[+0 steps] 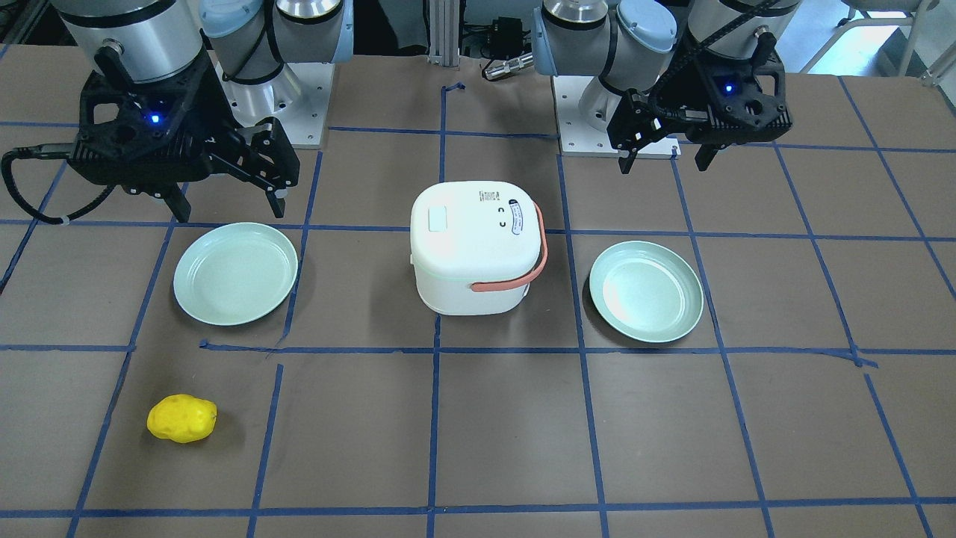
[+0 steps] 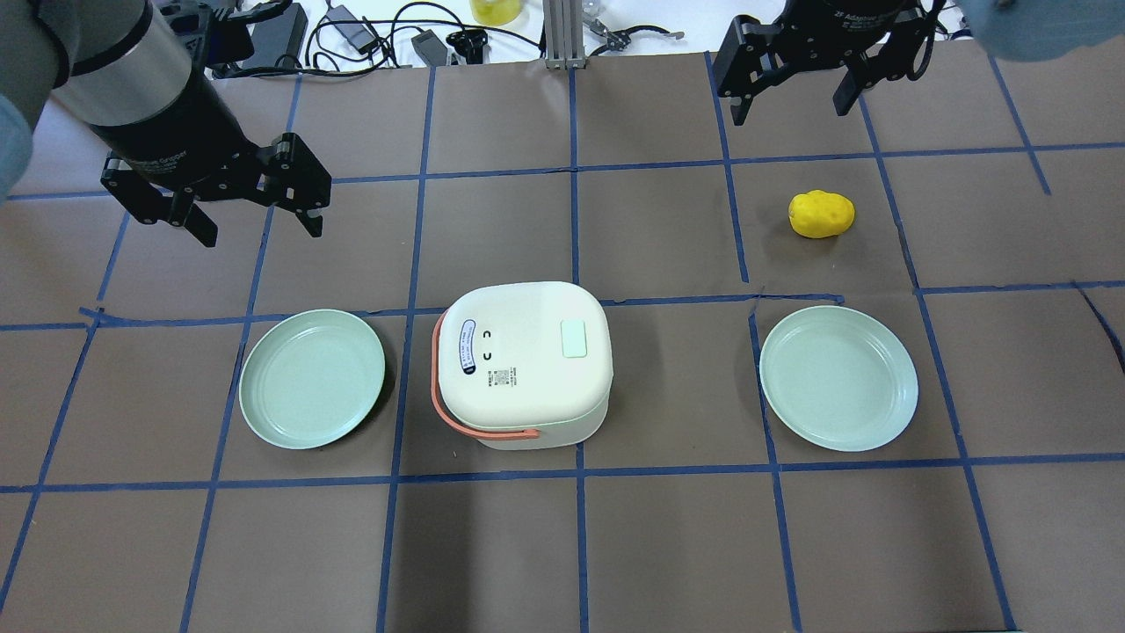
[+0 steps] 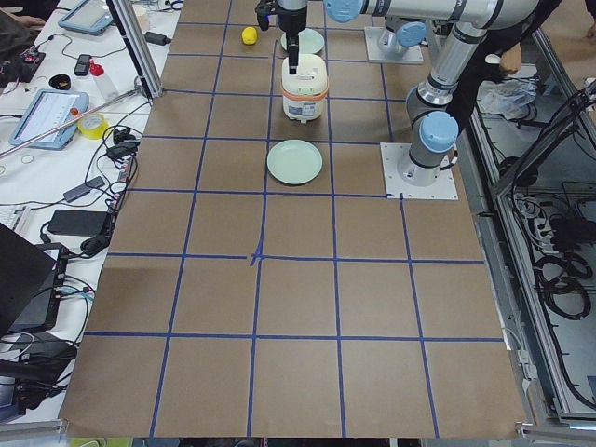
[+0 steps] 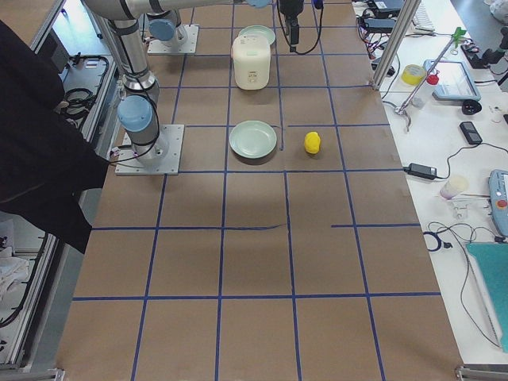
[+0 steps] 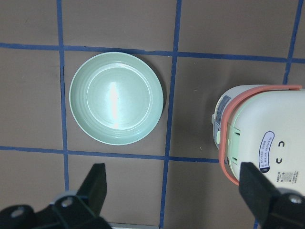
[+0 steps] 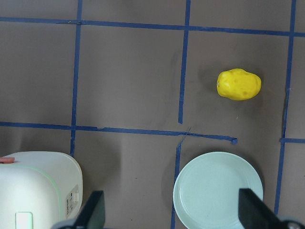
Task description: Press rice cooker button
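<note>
The white rice cooker [image 1: 478, 254] with a salmon handle stands at the table's middle, lid shut; it also shows in the overhead view [image 2: 523, 369]. A pale green rectangular button [image 1: 438, 219] sits on its lid [image 2: 573, 338]. My left gripper [image 2: 261, 230] is open and empty, raised to the cooker's far left; in its wrist view the cooker [image 5: 267, 143] lies at the right edge. My right gripper [image 2: 788, 110] is open and empty, raised to the cooker's far right; its wrist view catches the cooker's corner [image 6: 33, 191].
Two pale green plates flank the cooker, one on my left [image 2: 312, 378] and one on my right [image 2: 839, 378]. A yellow potato [image 2: 822, 214] lies beyond the right plate. Cables and gear lie past the table's far edge.
</note>
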